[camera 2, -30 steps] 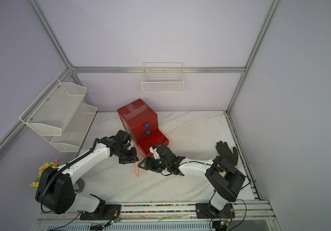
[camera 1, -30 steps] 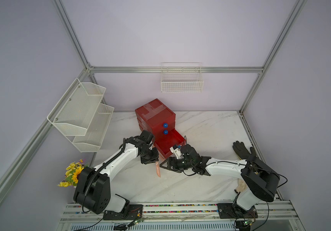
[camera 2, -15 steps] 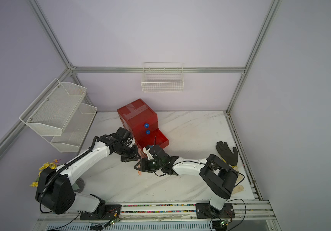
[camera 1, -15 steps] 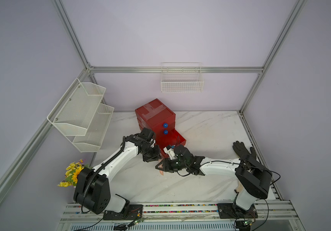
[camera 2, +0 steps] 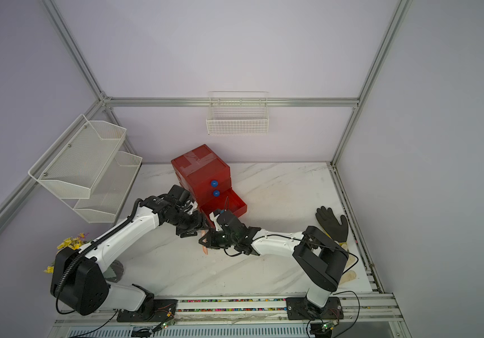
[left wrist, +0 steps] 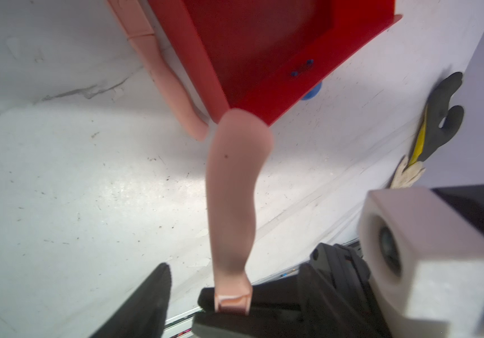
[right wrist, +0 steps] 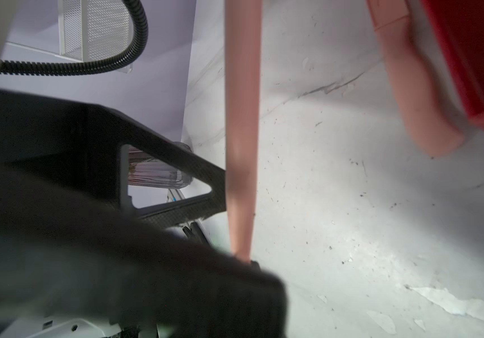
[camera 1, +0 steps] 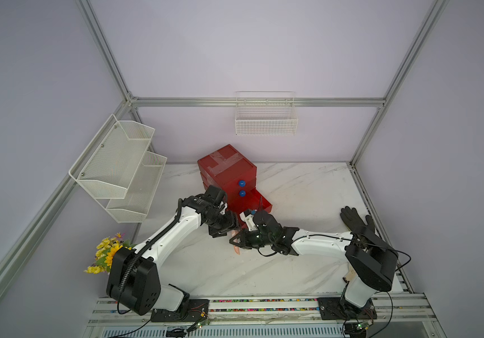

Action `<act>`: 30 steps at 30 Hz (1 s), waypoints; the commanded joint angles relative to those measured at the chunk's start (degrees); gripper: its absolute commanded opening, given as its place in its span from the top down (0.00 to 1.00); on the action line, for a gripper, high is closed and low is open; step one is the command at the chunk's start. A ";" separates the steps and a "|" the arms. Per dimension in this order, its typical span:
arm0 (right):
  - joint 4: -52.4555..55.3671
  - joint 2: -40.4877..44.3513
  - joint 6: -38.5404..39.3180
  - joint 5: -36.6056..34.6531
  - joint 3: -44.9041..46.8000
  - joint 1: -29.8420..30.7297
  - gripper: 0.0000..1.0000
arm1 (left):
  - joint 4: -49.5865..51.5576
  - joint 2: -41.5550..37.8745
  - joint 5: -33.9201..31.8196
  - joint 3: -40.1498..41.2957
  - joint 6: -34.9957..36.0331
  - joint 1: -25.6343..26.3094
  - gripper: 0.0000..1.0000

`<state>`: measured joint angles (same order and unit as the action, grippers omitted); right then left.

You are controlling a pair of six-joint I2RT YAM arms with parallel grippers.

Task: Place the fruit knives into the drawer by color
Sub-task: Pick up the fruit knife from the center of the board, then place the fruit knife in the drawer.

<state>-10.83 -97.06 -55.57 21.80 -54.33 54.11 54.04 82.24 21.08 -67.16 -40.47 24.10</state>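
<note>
1 salmon-pink knife point(left wrist: 234, 190) clamped in right gripper point(camera 1: 234, 241); left gripper point(camera 1: 225, 231) jaws apart. 2nd pink knife point(left wrist: 173, 85) just beside wall of open drawer point(left wrist: 202, 58), tabletop point(left wrist: 88, 190) wide in front.

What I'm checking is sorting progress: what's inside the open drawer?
Only bare red floor shows inside the open drawer in the left wrist view; its back end is out of frame. A pink knife lies outside, beside it.

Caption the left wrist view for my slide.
A pink knife points toward the open red drawer; a second pink knife lies alongside it.
</note>
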 commanded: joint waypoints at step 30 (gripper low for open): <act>-5.99 -5.02 -22.15 11.12 -7.33 -18.85 1.00 | 3.24 -8.41 -2.91 -14.01 4.67 -12.20 0.00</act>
<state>-10.59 -99.20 -70.91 28.84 -59.51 35.59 56.25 75.57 17.69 -82.30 -37.69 13.08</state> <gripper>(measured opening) 0.079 0.999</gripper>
